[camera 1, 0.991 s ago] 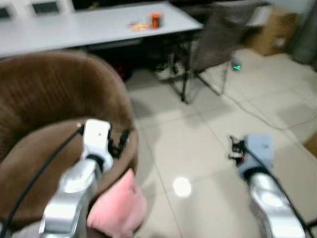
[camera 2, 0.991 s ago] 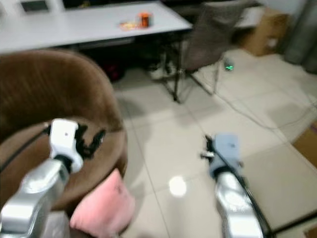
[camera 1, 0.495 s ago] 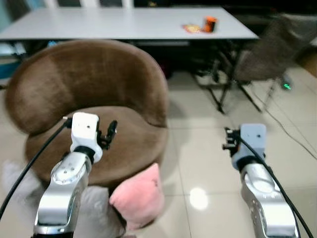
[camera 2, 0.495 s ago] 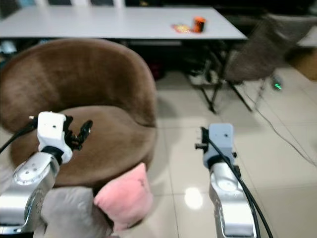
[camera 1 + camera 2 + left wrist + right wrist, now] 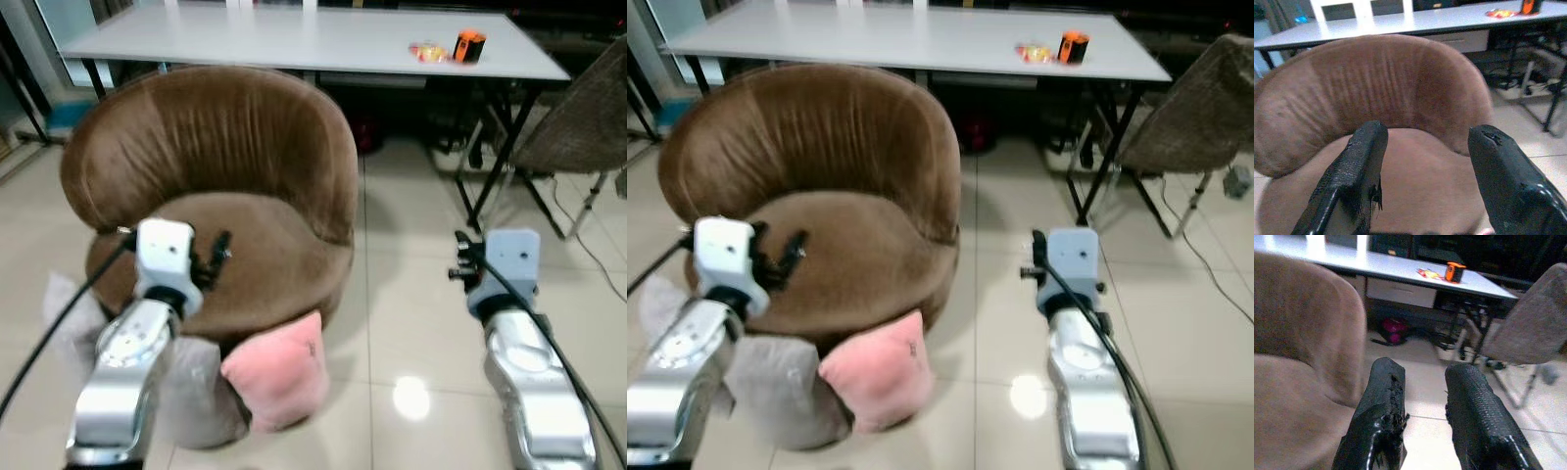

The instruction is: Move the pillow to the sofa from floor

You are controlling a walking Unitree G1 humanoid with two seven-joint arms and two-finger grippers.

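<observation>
A pink pillow stands on the tiled floor, leaning against the front of the round brown sofa chair. My left gripper is raised over the sofa's seat, above and to the left of the pillow. In the left wrist view the left gripper is open, with the sofa's backrest between its fingers and nothing held. My right gripper hovers over bare floor to the right of the sofa. The right wrist view shows the right gripper open and empty, pointing past the sofa's edge.
A grey cushion lies on the floor left of the pink pillow, against the sofa. Behind the sofa runs a long white table with an orange cup on it. A wicker chair stands at the right. Open tiled floor lies between sofa and chair.
The camera has swung left and pulled back, so the whole sofa and the grey cushion have come into view. Both arms have risen a little, and the pillow has stayed put.
</observation>
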